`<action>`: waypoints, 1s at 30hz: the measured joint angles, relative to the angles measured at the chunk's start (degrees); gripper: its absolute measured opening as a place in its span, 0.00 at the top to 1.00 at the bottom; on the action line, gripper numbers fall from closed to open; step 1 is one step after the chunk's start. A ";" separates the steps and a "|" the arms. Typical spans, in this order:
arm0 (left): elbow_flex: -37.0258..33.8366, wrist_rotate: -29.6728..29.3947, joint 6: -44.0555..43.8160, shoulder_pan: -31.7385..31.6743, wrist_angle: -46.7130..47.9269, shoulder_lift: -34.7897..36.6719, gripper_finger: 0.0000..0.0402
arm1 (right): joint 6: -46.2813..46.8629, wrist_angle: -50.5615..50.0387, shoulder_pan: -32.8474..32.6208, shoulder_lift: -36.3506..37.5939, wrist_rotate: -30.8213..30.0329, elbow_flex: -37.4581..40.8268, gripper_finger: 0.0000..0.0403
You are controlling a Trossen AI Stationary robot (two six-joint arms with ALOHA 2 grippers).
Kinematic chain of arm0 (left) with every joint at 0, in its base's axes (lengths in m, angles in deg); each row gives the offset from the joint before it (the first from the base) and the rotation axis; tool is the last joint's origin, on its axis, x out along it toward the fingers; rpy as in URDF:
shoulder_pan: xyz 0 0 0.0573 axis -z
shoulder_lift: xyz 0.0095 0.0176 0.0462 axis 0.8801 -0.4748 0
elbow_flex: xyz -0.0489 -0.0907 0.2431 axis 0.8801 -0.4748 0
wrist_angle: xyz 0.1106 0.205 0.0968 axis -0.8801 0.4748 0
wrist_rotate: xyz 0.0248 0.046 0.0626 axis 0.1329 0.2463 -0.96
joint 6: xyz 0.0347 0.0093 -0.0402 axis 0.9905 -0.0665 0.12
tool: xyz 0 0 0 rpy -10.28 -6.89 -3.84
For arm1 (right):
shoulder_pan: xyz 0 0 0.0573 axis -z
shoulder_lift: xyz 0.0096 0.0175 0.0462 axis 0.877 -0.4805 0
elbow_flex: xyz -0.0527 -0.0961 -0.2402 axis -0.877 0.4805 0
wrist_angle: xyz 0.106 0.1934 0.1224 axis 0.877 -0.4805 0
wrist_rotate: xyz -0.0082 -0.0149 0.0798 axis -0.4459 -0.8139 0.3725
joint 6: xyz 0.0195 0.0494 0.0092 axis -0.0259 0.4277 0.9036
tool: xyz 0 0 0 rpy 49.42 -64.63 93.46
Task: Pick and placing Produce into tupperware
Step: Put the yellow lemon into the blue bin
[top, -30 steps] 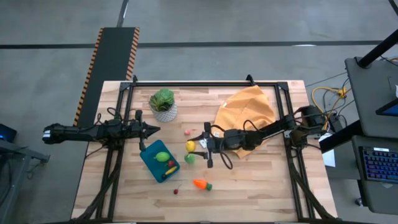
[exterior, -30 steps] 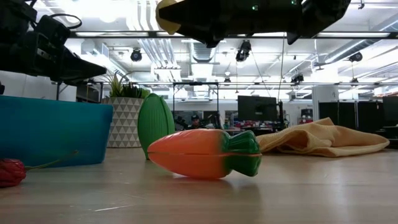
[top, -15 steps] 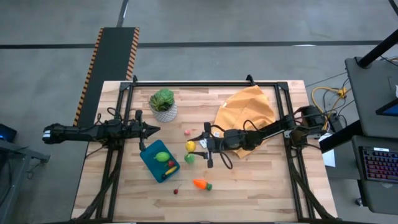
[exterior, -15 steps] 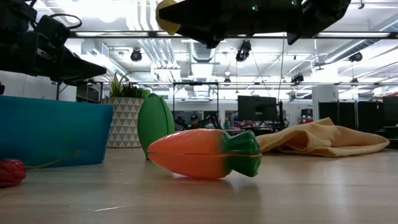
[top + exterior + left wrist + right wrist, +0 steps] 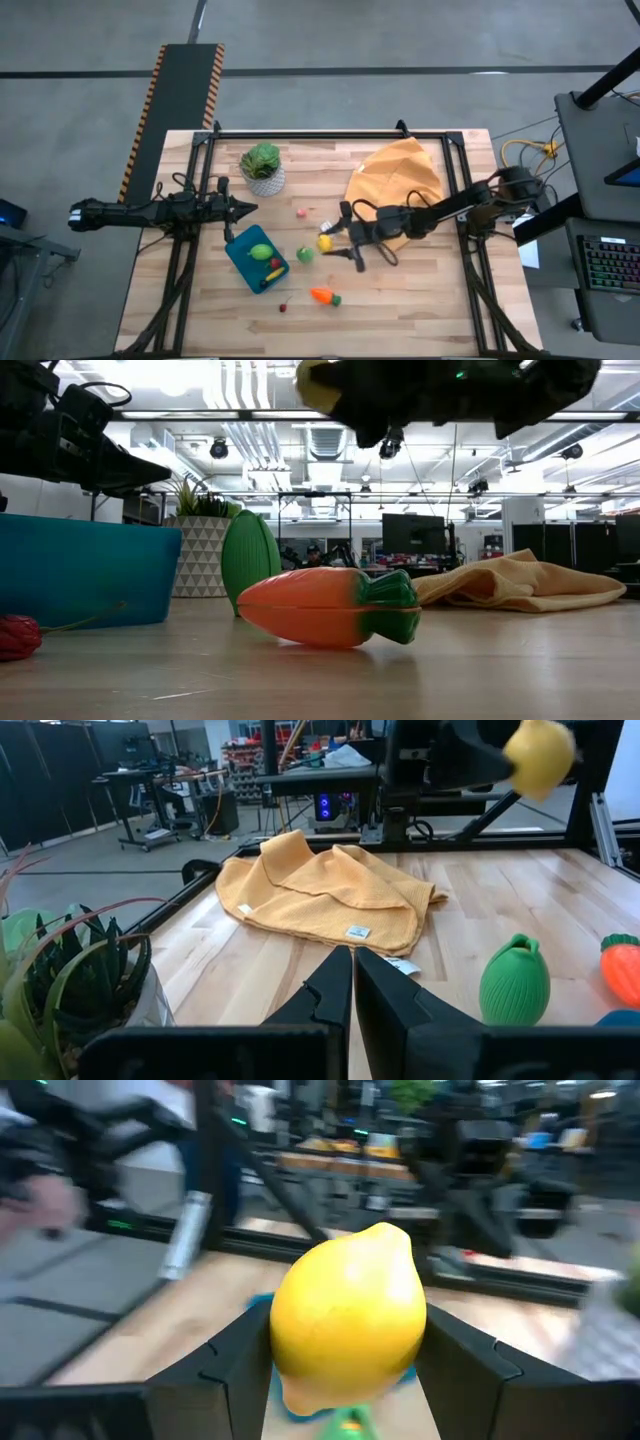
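Observation:
My right gripper hangs above the table's middle, shut on a yellow lemon, just right of the teal-blue tupperware. The tupperware holds a green fruit, a red piece and a yellow piece. A green fruit stands upright on the table beside the tupperware, below the lemon. The orange carrot lies on its side nearer the near edge. A small red piece and a red cherry lie apart. My left gripper is shut, waiting just beyond the tupperware's far-left corner. My right gripper pinches the lemon between its two fingers, one on each side of its body. The fingers reach in roughly level from the table's right side. The lemon is lifted clear of the table, high above the carrot in the low view.
A leafy plant in a white pot stands at the far left. A large orange cloth lies bunched at the far right, partly under my right arm. A black frame borders the table. Bare wood lies along the near edge.
My right gripper has carried the lemon toward the table's right edge and a little toward the near edge, keeping it shut in the fingers and clear of the table. The arm has swung with it.

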 joint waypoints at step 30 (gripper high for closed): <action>-0.01 0.00 0.00 0.02 0.00 -0.07 1.00 | 3.56 13.06 0.00 3.19 27.52 2.28 0.51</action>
